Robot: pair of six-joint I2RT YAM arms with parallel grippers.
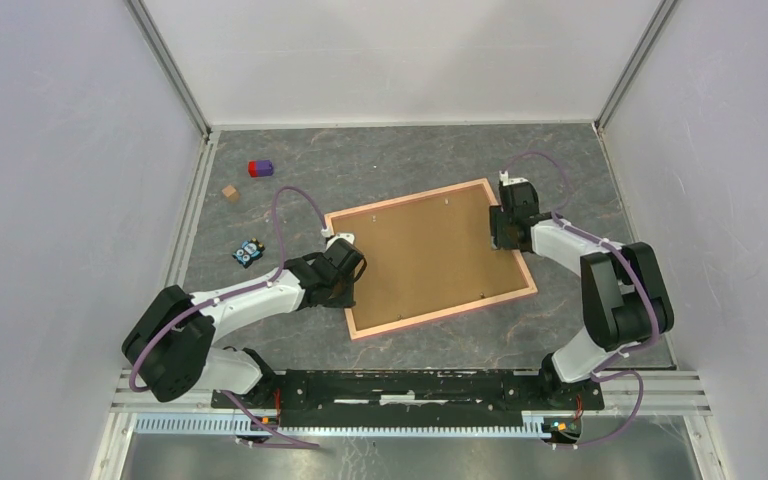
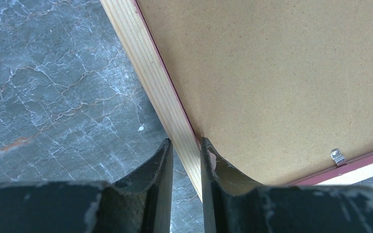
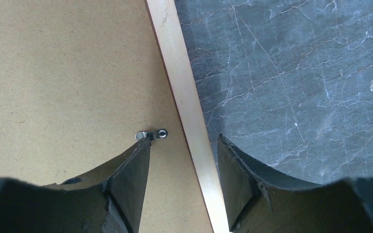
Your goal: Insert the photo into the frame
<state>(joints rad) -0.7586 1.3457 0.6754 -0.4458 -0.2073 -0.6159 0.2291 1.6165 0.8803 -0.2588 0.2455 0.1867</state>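
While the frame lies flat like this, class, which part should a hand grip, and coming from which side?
Probably a thin side rail of the frame, coming straight down, one finger outside it and one inside on the backing board. It lies flat, so only its rails offer two opposing faces. The left hand pinches the left rail so; the right hand straddles the right rail, open.

Marbled table with frame, purple block, wooden cube, blue gadget

One frame, one backing board. At its nine-to-ten o'clock, three small items: a purple-red block, a wooden cube, a blue piece. Metal clips: two clear, perhaps more.
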